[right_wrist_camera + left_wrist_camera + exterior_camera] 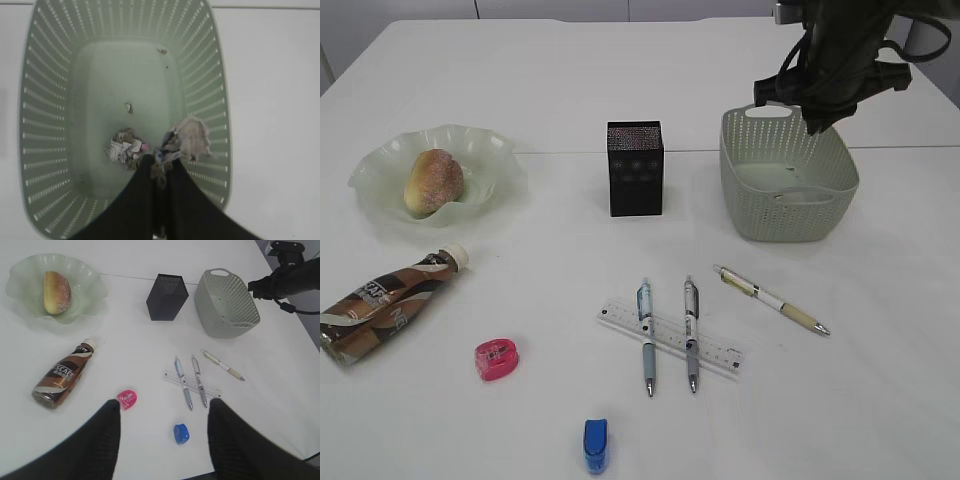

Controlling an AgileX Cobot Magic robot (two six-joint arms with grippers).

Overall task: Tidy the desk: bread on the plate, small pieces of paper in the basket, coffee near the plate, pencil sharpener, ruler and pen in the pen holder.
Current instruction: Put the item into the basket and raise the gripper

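The right hand [162, 175] hung over the grey-green perforated basket [740, 205], its fingers pressed together and pinching a crumpled paper ball [187, 137] that dangled high above the basket floor toward the wall at three o'clock. Another paper ball [125, 147] already lay on the basket floor, just beside the held one at its nine o'clock. Judging by this, the paper step was in hand and nearly done: the next move called for parting those fingers so the ball would drop inside, then lifting the arm clear of the rim. The left hand [164, 412] hovered high over the near part of the bench [880, 400] with its fingers spread and nothing between them. The bread roll [433, 182] sat in the ruffled green glass plate [375, 165] at nine o'clock of the black pen holder [635, 168]. The coffee bottle [385, 305] lay on its side on the bench at about six o'clock of the plate, near it. Still loose on the bench were the clear ruler [670, 337] with two pens [646, 335] lying across it, a third pen [772, 299] just to their three o'clock, a pink pencil sharpener [497, 360] and a blue pencil sharpener [595, 444], so the pen holder work probably remained.
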